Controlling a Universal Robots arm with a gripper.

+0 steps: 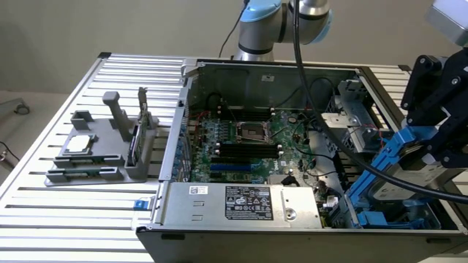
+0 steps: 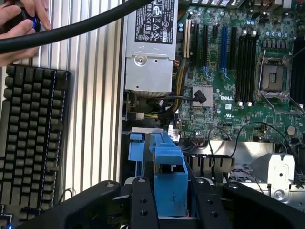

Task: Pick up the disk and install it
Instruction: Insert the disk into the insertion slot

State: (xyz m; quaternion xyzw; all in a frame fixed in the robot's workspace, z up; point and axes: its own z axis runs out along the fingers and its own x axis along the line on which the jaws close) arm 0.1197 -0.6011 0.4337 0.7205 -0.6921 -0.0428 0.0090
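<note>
the disk [image 1: 409, 156], tilted in its blue carrier, hangs over the computer case [image 1: 263, 82] at its near corner on the exterior view's right. the gripper [image 2: 171, 202], jaws half closed, clamps it from above, wrist angled into the case.

The computer case [image 1: 256, 79] stands on the worktop [image 1: 73, 219]. Inside it lies the motherboard [image 1: 234, 148], with the power supply [image 1: 241, 201] in front. A parts stand [image 1: 98, 164] sits at the exterior view's left of the case. The disk [image 1: 380, 164] hangs tilted in the claw [image 2: 170, 186], over the case's end at the exterior view's right.

Bright, even light throughout, with soft shadows.
</note>
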